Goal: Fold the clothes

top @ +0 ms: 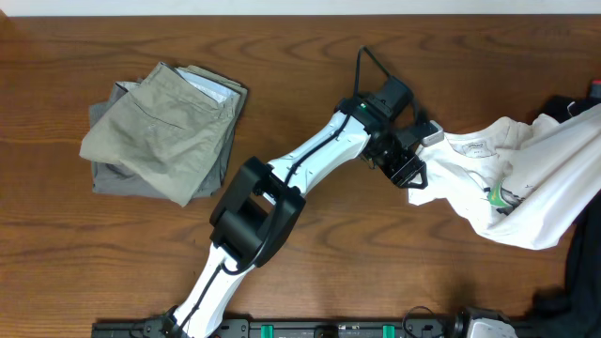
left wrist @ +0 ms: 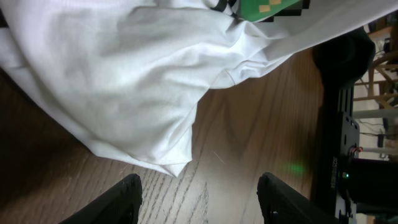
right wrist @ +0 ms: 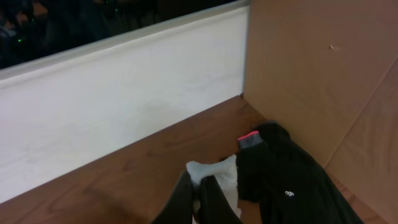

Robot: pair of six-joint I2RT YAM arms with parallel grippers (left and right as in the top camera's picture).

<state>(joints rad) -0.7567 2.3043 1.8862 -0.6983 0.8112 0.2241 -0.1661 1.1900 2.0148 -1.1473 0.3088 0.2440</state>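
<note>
One crumpled white cotton T-shirt (top: pixel 474 150) lay at right of brown wooden desk (top: pixel 310 56); left end effector (left wrist: pixel 202 185) was part open beside its edge; right end effector (right wrist: pixel 198 199) cropped, cannot tell its grip.

Folded stack (top: pixel 164 131) on table (top: pixel 310 56), left; shirt (top: pixel 507 178) right; left gripper (top: pixel 410 174) between, at shirt edge.

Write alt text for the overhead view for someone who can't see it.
The left gripper is at the edge of a crumpled white shirt at the right of a wooden table. A folded stack of khaki clothes sits at the left; dark clothing lies at the far right.
</note>
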